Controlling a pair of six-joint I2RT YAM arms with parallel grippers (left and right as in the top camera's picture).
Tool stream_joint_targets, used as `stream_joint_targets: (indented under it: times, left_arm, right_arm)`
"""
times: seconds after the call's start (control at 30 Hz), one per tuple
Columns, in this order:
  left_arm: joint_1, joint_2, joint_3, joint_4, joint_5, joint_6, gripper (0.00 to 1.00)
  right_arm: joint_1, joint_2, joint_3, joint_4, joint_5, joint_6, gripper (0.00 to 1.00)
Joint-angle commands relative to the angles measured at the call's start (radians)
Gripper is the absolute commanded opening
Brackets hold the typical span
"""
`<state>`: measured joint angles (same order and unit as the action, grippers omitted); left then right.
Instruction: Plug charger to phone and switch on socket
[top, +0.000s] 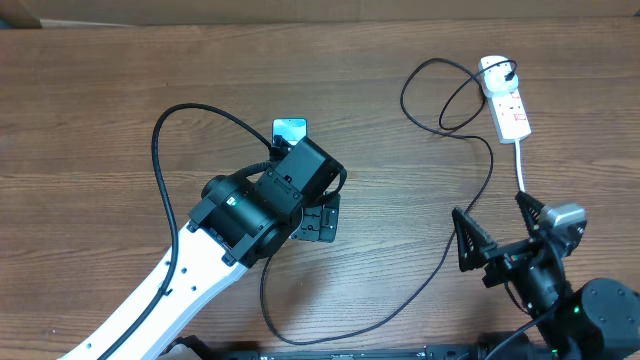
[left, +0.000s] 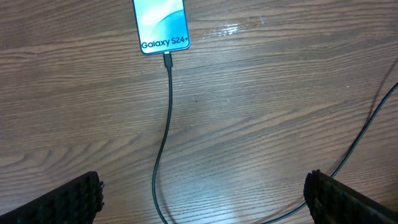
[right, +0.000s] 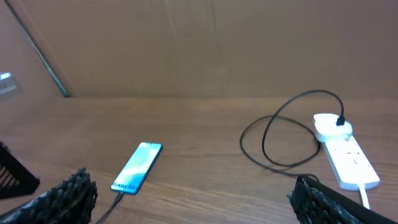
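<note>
The phone (top: 290, 128) lies flat on the table with its blue screen up; it also shows in the left wrist view (left: 161, 25) and the right wrist view (right: 137, 167). The black charger cable (left: 166, 118) has its connector tip in the phone's bottom edge. The cable loops across the table (top: 440, 255) to a white plug in the white socket (top: 505, 100). My left gripper (left: 202, 199) is open and empty above the cable, a little short of the phone. My right gripper (top: 495, 235) is open and empty, near the table's front right.
The socket's thick white cord (top: 522, 170) runs toward my right arm. The left arm's own black cable (top: 170, 150) arcs over the table to the left of the phone. A brown cardboard wall (right: 199, 43) stands behind the table.
</note>
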<state>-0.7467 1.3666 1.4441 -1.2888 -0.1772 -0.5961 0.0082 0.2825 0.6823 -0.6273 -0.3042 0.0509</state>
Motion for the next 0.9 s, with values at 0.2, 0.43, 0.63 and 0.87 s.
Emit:
stream_joint_targets:
  times: [0.2,0.43,0.63,0.87]
  left_arm:
    - [-0.006,0.006,-0.003,0.000,-0.013,0.013,0.99]
    - [-0.006,0.006,-0.003,0.000,-0.013,0.013,1.00]
    - [-0.006,0.006,-0.003,0.000,-0.013,0.013,1.00]
    - [-0.006,0.006,-0.003,0.000,-0.013,0.013,1.00]
  right_arm:
    - [0.027,-0.273,-0.359,0.311,-0.004,-0.064,1.00]
    - [0.030,-0.280,-0.525,0.551,0.051,-0.063,1.00]
    - [0.030,-0.280,-0.573,0.606,0.148,-0.051,1.00]
    - [0.030,-0.280,-0.666,0.694,0.184,-0.052,1.00]
